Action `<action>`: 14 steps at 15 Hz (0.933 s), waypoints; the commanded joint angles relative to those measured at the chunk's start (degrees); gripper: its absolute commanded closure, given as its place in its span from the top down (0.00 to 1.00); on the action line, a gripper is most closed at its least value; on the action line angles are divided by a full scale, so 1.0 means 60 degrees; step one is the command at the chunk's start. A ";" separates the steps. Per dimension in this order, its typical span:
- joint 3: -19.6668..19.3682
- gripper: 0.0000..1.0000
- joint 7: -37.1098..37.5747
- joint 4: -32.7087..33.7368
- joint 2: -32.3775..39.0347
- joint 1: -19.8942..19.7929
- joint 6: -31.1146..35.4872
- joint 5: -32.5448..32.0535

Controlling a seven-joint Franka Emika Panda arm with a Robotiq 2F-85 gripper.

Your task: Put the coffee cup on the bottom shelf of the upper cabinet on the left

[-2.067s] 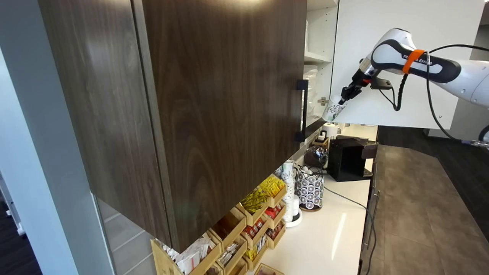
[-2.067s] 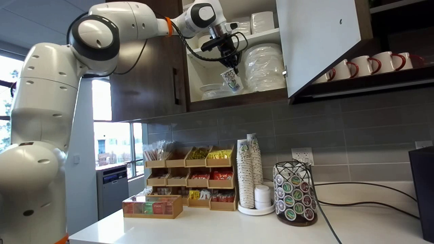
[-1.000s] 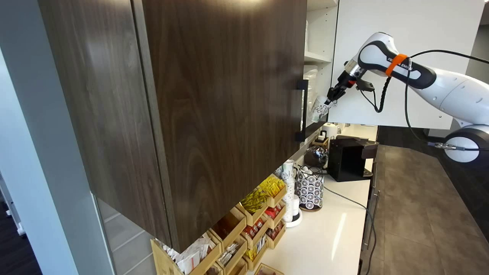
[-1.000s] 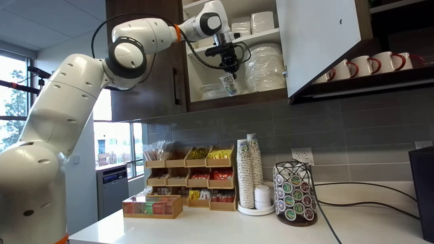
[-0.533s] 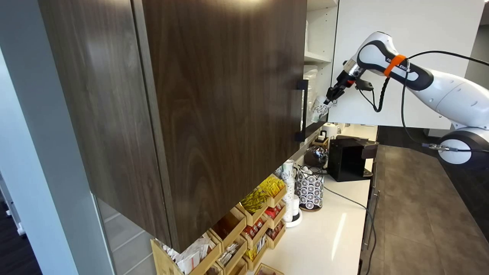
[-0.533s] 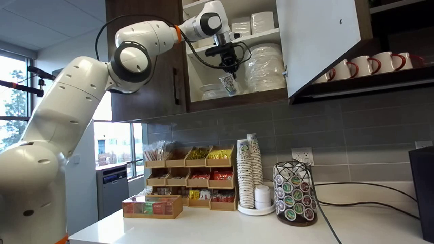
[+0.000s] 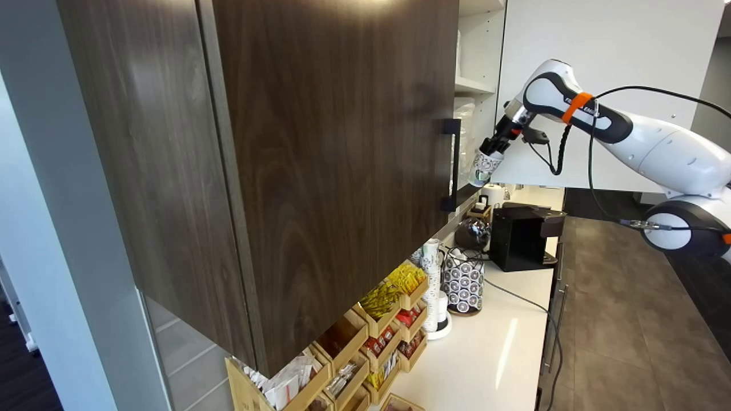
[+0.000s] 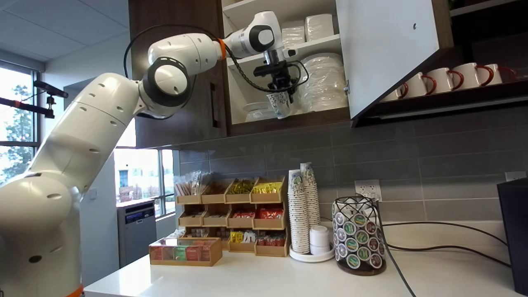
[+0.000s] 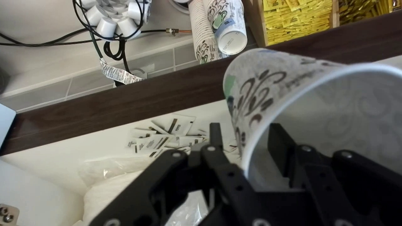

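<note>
The coffee cup (image 9: 257, 91), white with a dark swirl print, is tilted at the front edge of the upper cabinet (image 8: 177, 90). It also shows in both exterior views (image 7: 485, 166) (image 8: 281, 106). My gripper (image 9: 248, 142) is open: one finger is inside the cup, the other outside, with the wall between them and gaps visible. In both exterior views the gripper (image 7: 493, 147) (image 8: 284, 94) sits at the cup's upper rim. The pale bottom shelf (image 9: 67, 150) lies behind the dark front strip. I cannot tell whether the cup's base touches it.
Plastic-wrapped plates (image 8: 324, 82) stand right of the cup and lower white dishes (image 8: 260, 111) behind it. Loose packets (image 9: 176, 135) lie on the shelf. The open door (image 8: 387, 45) is to the right. Below are paper-cup stacks (image 8: 299, 214) and a pod canister (image 8: 359, 239).
The arm has moved toward the cabinet and lower, carrying the cup to the front edge. In the last half second the fingers have spread and the cup has shifted slightly downward.
</note>
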 commanded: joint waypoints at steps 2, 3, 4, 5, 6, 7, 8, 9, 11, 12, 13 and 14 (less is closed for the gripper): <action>0.0115 0.84 0.0321 0.0726 0.0443 -0.0068 0.0197 0.0238; 0.0142 0.92 0.0381 0.0791 0.0467 -0.0073 0.0356 0.0282; 0.0156 0.98 0.0494 0.0874 0.0499 -0.0073 0.0514 0.0308; 0.0178 1.00 0.0532 0.0920 0.0514 -0.0065 0.0613 0.0305; 0.0190 1.00 0.0595 0.0941 0.0524 -0.0040 0.0717 0.0276; 0.0213 1.00 0.0669 0.0953 0.0540 -0.0021 0.0789 0.0263; 0.0241 1.00 0.0742 0.0958 0.0560 -0.0008 0.0860 0.0259; 0.0270 1.00 0.0815 0.0959 0.0578 -0.0005 0.0916 0.0262; 0.0310 0.92 0.1038 0.0926 0.0627 0.0017 0.0984 0.0254; 0.0319 0.80 0.1170 0.0918 0.0649 0.0020 0.1005 0.0242; 0.0278 0.66 0.1364 0.0925 0.0672 0.0044 0.1058 0.0159; 0.0248 0.58 0.1540 0.0936 0.0690 0.0052 0.1097 0.0111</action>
